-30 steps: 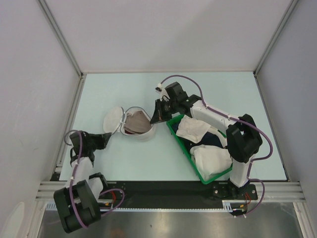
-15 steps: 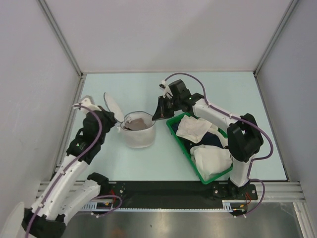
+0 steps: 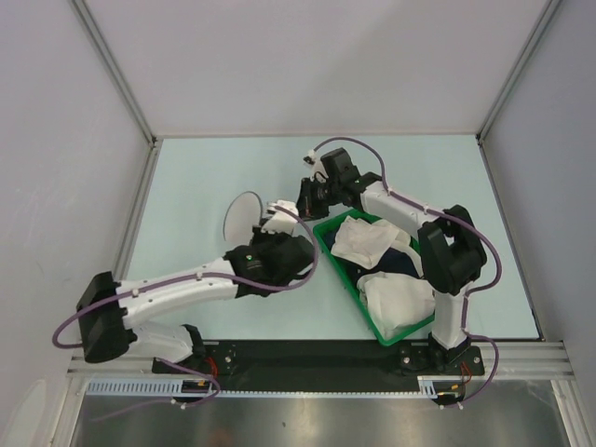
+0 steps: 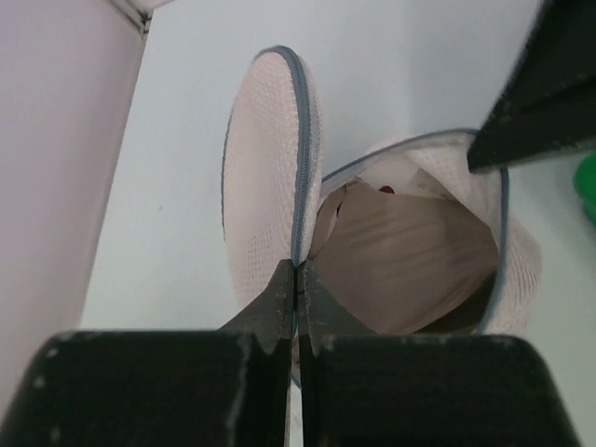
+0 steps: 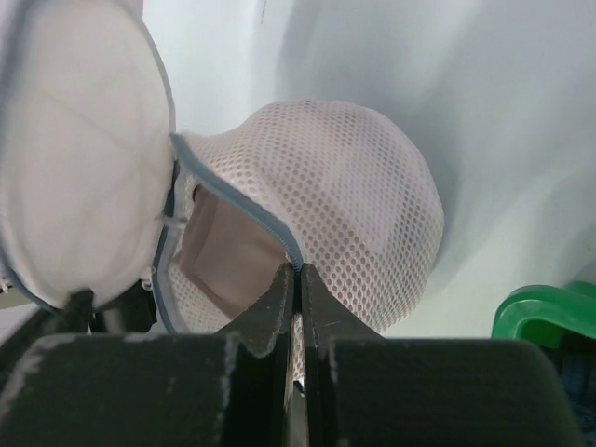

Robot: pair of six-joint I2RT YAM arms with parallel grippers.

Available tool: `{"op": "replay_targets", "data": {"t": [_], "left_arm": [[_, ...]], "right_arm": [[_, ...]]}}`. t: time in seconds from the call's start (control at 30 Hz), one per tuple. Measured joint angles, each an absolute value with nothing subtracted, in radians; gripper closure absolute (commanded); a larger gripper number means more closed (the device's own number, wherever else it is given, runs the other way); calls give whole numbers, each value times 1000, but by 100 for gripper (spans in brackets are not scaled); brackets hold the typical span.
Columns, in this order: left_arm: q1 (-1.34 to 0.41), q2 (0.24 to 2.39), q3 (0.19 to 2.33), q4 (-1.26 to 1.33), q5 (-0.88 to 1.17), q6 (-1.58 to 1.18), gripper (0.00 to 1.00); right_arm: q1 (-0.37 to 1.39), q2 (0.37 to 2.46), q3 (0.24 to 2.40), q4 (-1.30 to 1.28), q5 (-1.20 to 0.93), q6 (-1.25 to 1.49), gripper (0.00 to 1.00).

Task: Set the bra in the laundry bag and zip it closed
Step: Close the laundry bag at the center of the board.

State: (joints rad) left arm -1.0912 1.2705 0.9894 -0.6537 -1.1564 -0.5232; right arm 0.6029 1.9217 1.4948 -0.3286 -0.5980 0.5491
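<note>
A pale blue-green bench (image 3: pixel 186 186) sits inside a white-walled enclosure, with two arms bolted at its near edge. There is one green basket (image 3: pixel 346 279) near the right base, holding two white garments (image 3: pixel 363 240) and one navy garment (image 3: pixel 400 261). There is one laundry bag (image 4: pixel 270 168) of two mesh halves, and one bra (image 4: pixel 410 270).

The left arm lies low, reaching diagonally across from the near left corner. The right arm arches over the basket's far end. From above, the left wrist hides the bag's body and only the upright round lid shows. The wrist views show the rest: the bra lies inside the open domed half as dull reddish-brown fabric. The left gripper (image 4: pixel 296 270) is pinched shut on the lid's zipper rim. The right gripper (image 5: pixel 298 272) is clamped on the domed half's rim, with the basket's green corner just beside it
</note>
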Motion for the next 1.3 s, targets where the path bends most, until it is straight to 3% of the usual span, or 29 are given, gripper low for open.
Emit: {"op": "replay_targets", "data": {"t": [0.13, 0.23, 0.27, 0.37, 0.57, 0.73, 0.87, 0.9, 0.93, 1.1, 1.2, 1.3], "left_arm": [[-1168, 1370, 1003, -664, -1181, -459, 99], [-1204, 1392, 1002, -641, -1163, -378, 76], [-1209, 1391, 1002, -625, -1147, -351, 59], [-1213, 1363, 993, -568, -1078, -287, 38], [-1156, 1163, 982, -516, -848, -243, 8], [-837, 947, 981, -486, -535, -313, 4], [-583, 910, 962, -470, -300, -373, 4], [-537, 924, 952, -464, -247, -393, 4], [-496, 943, 936, -452, -195, -412, 4], [-381, 1052, 811, -380, 25, -492, 4], [-368, 1106, 762, -335, 130, -526, 4], [-367, 1152, 753, -273, 203, -550, 5]], "right_arm": [[585, 1946, 1500, -329, -617, 536, 99], [572, 1962, 1501, -329, -632, 510, 98], [567, 1968, 1501, -328, -639, 496, 98], [557, 1984, 1507, -327, -653, 459, 98], [529, 2056, 1589, -332, -702, 374, 94], [506, 2148, 1732, -362, -724, 281, 83], [502, 2213, 1866, -401, -740, 228, 78], [502, 2227, 1898, -409, -743, 219, 76], [502, 2236, 1920, -414, -742, 213, 66], [504, 2246, 1979, -478, -662, 213, 34], [502, 2236, 1977, -522, -577, 221, 23], [500, 2214, 1977, -588, -473, 237, 21]]}}
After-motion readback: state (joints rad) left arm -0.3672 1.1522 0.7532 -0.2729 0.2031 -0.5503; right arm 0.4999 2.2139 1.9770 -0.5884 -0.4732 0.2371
